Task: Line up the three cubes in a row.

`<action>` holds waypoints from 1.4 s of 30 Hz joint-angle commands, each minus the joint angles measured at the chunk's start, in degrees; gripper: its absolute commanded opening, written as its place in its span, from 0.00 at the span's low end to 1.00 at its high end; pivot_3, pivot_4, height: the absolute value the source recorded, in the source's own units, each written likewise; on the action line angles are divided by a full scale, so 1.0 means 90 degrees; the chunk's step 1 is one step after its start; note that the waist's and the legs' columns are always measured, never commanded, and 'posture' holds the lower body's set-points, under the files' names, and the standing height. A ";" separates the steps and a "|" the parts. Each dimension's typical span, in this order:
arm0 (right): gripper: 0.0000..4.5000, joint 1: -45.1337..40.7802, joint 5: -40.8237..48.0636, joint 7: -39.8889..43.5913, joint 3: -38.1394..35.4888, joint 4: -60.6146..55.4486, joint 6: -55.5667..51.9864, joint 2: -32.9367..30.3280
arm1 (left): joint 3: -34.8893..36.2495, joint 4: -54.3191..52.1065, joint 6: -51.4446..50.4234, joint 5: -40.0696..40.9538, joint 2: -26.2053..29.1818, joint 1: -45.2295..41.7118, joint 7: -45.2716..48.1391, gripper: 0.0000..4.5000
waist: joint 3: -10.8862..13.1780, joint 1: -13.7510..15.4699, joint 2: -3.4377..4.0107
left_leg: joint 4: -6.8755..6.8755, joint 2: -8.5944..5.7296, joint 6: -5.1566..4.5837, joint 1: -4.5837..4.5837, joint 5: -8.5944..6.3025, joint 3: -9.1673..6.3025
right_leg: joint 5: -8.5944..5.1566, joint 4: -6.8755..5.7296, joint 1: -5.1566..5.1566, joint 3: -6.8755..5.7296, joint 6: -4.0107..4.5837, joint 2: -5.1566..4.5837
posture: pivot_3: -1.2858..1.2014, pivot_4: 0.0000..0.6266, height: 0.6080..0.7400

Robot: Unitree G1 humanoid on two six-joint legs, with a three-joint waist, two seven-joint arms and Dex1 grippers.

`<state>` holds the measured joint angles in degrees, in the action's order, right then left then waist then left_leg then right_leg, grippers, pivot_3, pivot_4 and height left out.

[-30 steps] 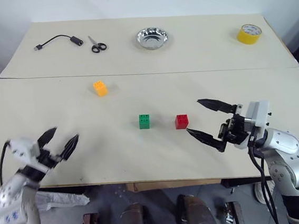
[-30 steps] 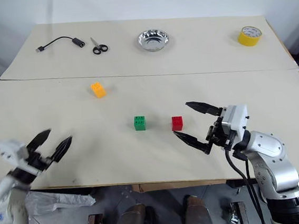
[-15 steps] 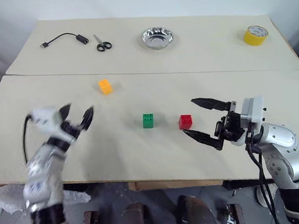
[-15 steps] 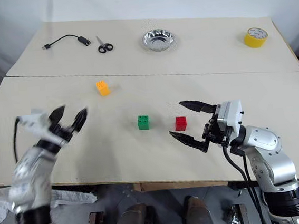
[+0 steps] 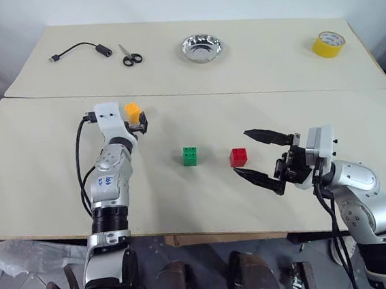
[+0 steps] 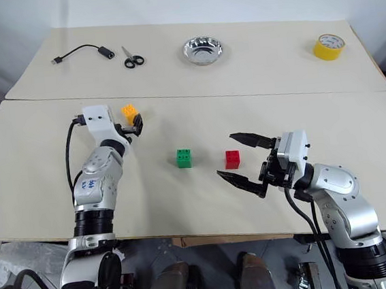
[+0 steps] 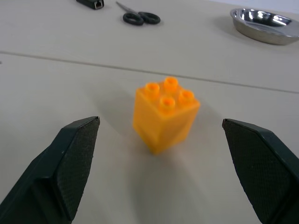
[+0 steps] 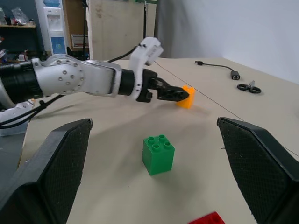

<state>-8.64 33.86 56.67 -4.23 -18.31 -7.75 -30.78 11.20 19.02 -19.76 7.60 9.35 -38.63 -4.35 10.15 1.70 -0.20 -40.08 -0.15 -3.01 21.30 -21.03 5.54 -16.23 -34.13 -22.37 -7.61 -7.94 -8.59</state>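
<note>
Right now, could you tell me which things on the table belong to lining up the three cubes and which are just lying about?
Part of the job:
- orange-yellow cube, between the fingers of the open left hand
- green cube
- red cube, near the open right hand

Just lying about:
- yellow tape roll
- metal bowl
- scissors
- black cable

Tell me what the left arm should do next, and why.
Probably ease forward and close on the orange brick. It stands between the left gripper's open fingers but untouched, apart from the green brick and red brick.
</note>
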 commanded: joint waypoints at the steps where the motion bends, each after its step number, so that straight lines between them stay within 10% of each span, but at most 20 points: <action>1: 1.00 0.0005 0.0041 -0.0063 -0.0029 -0.0209 0.0031 0.0043 | 0.0011 0.0417 0.0317 -0.0045 -0.0041 -0.0293 -0.0029 0.99 | 0.0000 -0.0014 0.0000 | 0.0002 0.0000 0.0000 0.0000 0.0000 0.0001 | 0.0000 0.0001 0.0000 0.0000 0.0000 0.0000 | 0.52 0.24 1.00; 9: 1.00 0.0058 0.0035 -0.0105 0.0007 -0.0232 0.0031 0.0042 | 0.0014 0.1337 0.0642 -0.0060 -0.0034 -0.0851 -0.0025 0.99 | 0.0001 -0.0020 -0.0001 | 0.0002 0.0001 0.0000 0.0000 0.0000 0.0001 | 0.0000 0.0002 0.0000 -0.0002 0.0000 0.0002 | 0.52 0.24 1.00; 18: 1.00 0.0152 0.0022 -0.0111 -0.0008 -0.0228 0.0045 0.0031 | -0.0040 0.1216 0.0750 -0.0012 0.0134 -0.0601 0.0419 0.46 | 0.0001 -0.0030 -0.0002 | 0.0002 0.0001 0.0000 0.0000 0.0000 0.0001 | 0.0000 0.0002 -0.0001 -0.0002 0.0000 0.0003 | 0.52 0.24 1.00; 36: 1.00 0.0404 0.0011 -0.0123 -0.0189 -0.0359 0.0039 -0.0099 | -0.0387 0.0955 0.2104 0.0920 0.3091 0.0869 0.6933 0.46 | 0.0001 -0.0113 0.0001 | 0.0005 0.0005 0.0005 -0.0002 0.0001 0.0008 | -0.0002 0.0001 -0.0005 0.0000 0.0003 0.0006 | 0.52 0.24 1.00; 42: 1.00 0.0588 0.0002 -0.0196 -0.0171 -0.0501 0.0034 -0.0073 | -0.0301 0.0200 0.1565 0.0877 0.2654 0.1285 0.5992 0.88 | 0.0001 -0.0053 0.0001 | 0.0003 0.0007 0.0005 -0.0002 0.0001 0.0006 | -0.0002 -0.0003 -0.0006 0.0001 0.0003 0.0005 | 0.52 0.24 1.00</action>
<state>-3.45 33.21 55.35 -4.78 -20.34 -7.78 -31.28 8.03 24.76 -3.86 15.42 34.42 -27.61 53.70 10.16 1.23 -0.19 -40.07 -0.10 -2.97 21.29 -21.02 5.60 -16.25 -34.16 -22.41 -7.59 -7.92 -8.56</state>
